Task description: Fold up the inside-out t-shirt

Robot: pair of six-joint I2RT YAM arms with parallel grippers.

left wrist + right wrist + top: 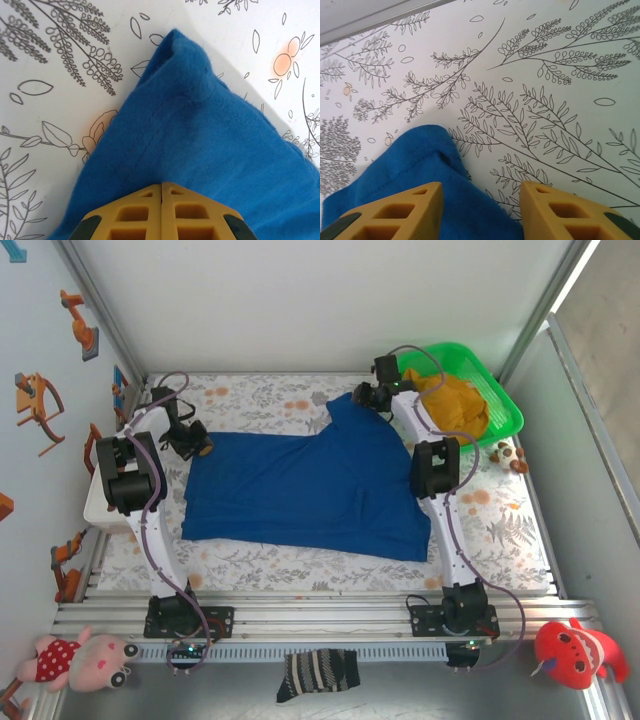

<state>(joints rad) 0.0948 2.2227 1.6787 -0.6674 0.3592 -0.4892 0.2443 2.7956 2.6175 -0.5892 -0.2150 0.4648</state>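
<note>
The inside-out t-shirt (300, 490) lies spread as a royal-blue sheet across the middle of the floral table cover (500, 530). My left gripper (190, 440) sits at the shirt's far left corner. In the left wrist view its yellow jaws (161, 186) are pressed together on the blue cloth (210, 140), which ridges up from the tips to the corner. My right gripper (365, 395) is at the shirt's far right corner. In the right wrist view it (480, 186) stands open, with the edge of the blue cloth (420, 165) lying between its fingers.
A green basket (505, 405) holding a mustard-yellow garment (455, 405) stands at the back right, close behind the right arm. A small brown toy (510, 455) lies beside it. Plush toys (85, 660) (575, 650) and a striped sock (318, 675) lie in front of the arm bases.
</note>
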